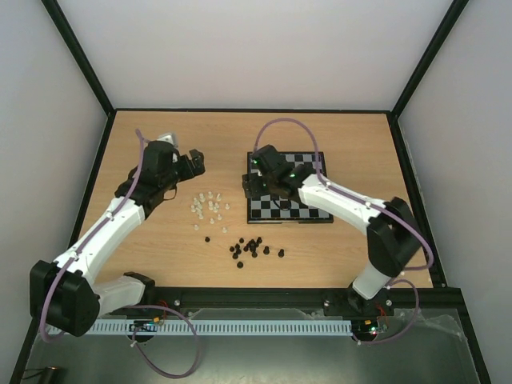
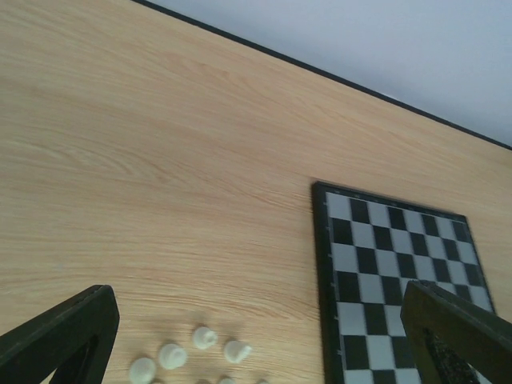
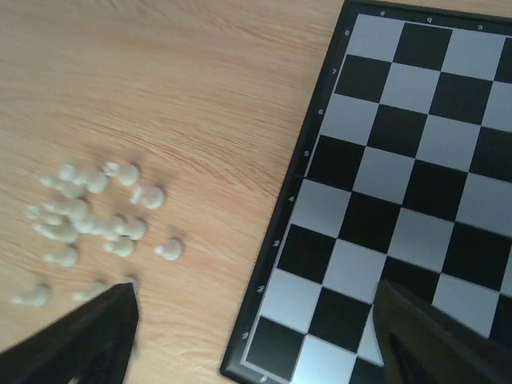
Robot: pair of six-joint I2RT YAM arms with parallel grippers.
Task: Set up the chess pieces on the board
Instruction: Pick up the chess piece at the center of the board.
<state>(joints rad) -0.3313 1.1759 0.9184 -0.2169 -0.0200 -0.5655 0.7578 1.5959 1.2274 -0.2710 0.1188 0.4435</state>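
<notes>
The chess pieces (image 1: 208,206) lie in a loose cream cluster on the wooden table, left of the board (image 1: 272,210). No piece shows on the board's visible squares. My right gripper (image 1: 250,186) hovers over the board's left edge, open and empty. In the right wrist view, the right gripper (image 3: 256,352) straddles the board (image 3: 400,160) rim, with the chess pieces (image 3: 96,216) to its left. My left gripper (image 1: 196,162) is open above the table, just behind the cluster. The left wrist view shows the left gripper (image 2: 256,356) holding nothing, a few chess pieces (image 2: 188,358) near it, and the board (image 2: 400,264) at right.
Several tiny black pieces (image 1: 252,248) lie scattered on the table in front of the board and the cream cluster. Grey walls with a black frame enclose the table on three sides. The right arm (image 1: 352,204) crosses over the board's near right part.
</notes>
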